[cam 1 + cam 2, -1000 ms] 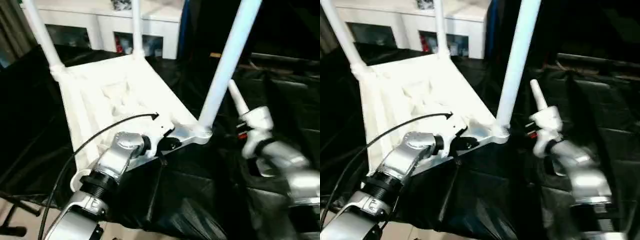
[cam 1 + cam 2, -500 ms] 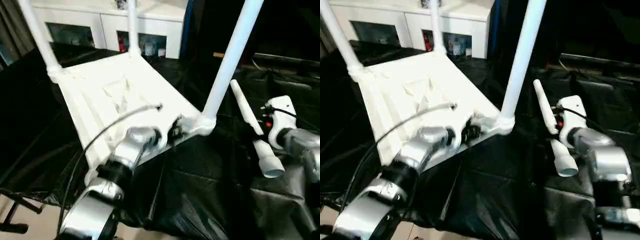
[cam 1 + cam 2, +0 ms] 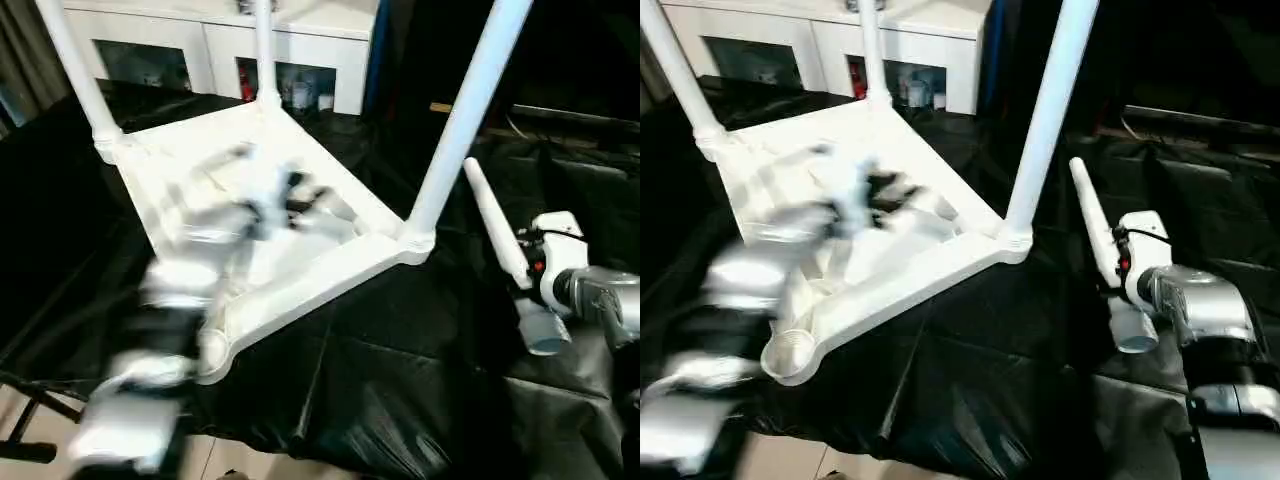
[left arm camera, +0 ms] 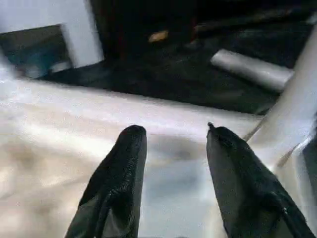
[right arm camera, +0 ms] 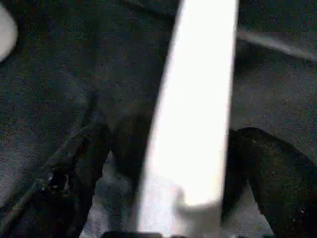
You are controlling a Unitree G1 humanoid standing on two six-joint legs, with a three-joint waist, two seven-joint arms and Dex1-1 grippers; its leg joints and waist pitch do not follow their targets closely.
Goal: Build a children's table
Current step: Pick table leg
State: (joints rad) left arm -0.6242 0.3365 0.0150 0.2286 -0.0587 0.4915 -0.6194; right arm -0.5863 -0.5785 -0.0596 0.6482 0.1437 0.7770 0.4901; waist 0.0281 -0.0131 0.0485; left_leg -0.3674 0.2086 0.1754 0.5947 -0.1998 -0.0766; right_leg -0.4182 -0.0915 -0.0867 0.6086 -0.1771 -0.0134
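Observation:
The children's table lies upside down on the black cloth, its ribbed tabletop (image 3: 330, 270) facing up. Three white legs stand in corner sockets: one far left (image 3: 75, 70), one at the back (image 3: 263, 50), one near right (image 3: 455, 130). The near left socket (image 3: 212, 350) is an open ring. My left gripper (image 4: 176, 131) hovers open over the tabletop's underside, nothing between its fingers; the arm is blurred. A loose leg (image 3: 497, 235) lies on the cloth at the right. My right gripper (image 5: 173, 131) is open astride this leg (image 5: 198, 99), a finger on either side.
A white cabinet (image 3: 330, 45) with glass doors stands behind the work. Black cloth (image 3: 400, 380) covers the work surface, crumpled at the right. Pale floor and a black stand foot (image 3: 25, 450) show at the lower left.
My left gripper has opened, let go of the tabletop's rim near the right leg, and swung back over the underside. The right arm has sunk to the right, with the loose leg now on the cloth.

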